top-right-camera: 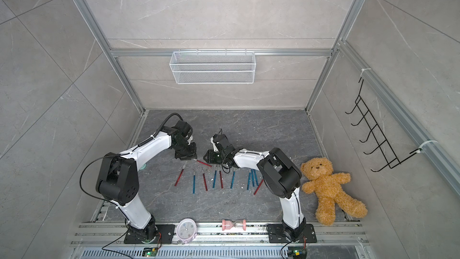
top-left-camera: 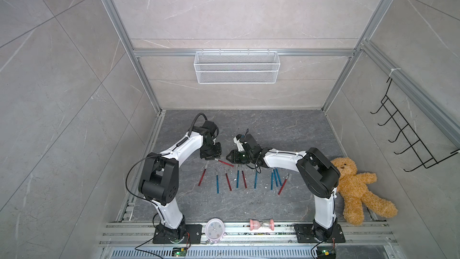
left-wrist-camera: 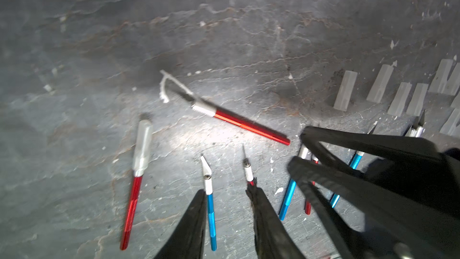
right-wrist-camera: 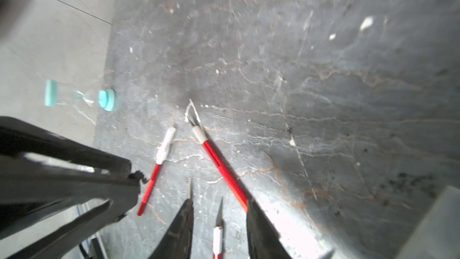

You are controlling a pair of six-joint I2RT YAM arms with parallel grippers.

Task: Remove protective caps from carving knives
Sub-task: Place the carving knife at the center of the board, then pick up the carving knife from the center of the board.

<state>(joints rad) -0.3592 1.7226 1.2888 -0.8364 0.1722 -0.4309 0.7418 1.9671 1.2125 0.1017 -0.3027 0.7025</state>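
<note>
Red/blue knives (top-left-camera: 217, 183) lie flat in row (loose caps (left-wrist-camera: 345, 90) grouped adj.).

The dark grey veined stone tabletop (top-left-camera: 249, 125) carries a loose row of red and blue carving knives (top-left-camera: 217, 183) lying side by side. A slanting red knife (left-wrist-camera: 251, 127) lies just beyond the row, with a bent white wire (left-wrist-camera: 164, 88) at its tip. At the row's left end lies a capped red knife (left-wrist-camera: 132, 203), its cap (left-wrist-camera: 143, 145) on. Loose protective caps (left-wrist-camera: 345, 90) lie in a row nearby, with white specks (left-wrist-camera: 278, 190) scattered among them.
</note>
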